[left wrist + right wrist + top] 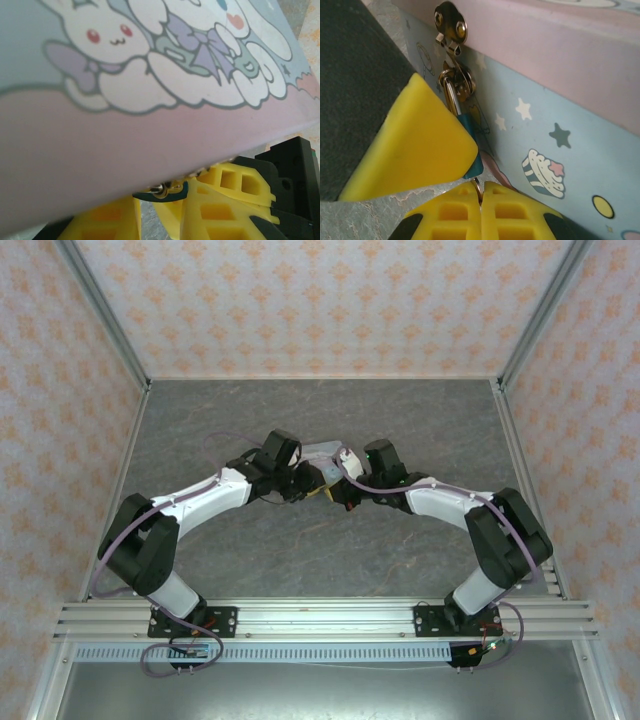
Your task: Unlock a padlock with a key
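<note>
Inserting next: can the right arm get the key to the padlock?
Probably yes: the right gripper holds the key just under the padlock; a finger of the left gripper covers only its side.

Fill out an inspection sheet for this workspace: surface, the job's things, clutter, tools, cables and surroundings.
Surface: grey marbled tabletop, no marks seen.
Job's things: small dark teal padlock hangs by its shackle from the metal hasp of the pale blue cartoon-printed tin box; thin silvery key sits just under the padlock.
Clutter: nothing seen.
Tools: left tool straddles the padlock and seems to grip it; right tool is shut, apparently pinching the key.
Cables: lilac cable loops along each arm; no snag visible.
Surroundings: orange-patterned walls on three sides, aluminium rail at the near edge.
</note>
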You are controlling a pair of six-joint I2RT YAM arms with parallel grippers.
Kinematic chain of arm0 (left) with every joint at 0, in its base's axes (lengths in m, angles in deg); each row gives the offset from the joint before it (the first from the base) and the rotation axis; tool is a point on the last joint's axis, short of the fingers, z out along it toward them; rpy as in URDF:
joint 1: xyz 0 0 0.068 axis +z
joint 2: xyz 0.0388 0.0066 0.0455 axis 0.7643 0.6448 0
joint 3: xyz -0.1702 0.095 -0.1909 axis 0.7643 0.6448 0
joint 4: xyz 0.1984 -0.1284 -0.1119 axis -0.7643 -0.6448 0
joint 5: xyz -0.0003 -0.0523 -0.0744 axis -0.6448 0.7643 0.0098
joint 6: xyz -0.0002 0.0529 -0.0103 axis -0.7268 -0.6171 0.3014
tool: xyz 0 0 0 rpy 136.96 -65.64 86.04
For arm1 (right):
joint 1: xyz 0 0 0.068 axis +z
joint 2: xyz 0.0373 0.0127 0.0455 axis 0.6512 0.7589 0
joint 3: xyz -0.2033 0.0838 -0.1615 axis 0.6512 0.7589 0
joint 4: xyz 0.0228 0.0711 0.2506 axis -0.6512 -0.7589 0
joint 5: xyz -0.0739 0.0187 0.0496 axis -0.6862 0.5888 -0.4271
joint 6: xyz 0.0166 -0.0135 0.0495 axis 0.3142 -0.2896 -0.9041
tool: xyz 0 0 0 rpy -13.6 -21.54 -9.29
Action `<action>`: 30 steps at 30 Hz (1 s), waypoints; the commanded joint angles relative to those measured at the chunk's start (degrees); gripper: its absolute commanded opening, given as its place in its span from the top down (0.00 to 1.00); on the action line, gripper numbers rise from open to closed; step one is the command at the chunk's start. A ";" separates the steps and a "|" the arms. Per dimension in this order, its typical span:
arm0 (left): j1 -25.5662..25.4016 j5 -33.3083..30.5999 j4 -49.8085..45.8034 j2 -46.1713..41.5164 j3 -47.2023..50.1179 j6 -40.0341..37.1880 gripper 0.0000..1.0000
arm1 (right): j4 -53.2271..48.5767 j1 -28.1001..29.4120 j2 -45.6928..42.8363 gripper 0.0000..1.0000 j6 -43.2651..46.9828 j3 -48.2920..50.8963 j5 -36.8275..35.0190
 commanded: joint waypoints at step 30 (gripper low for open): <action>-1.55 2.68 4.07 0.29 1.37 -1.42 0.47 | 20.76 1.42 3.26 1.00 -18.69 13.17 -1.82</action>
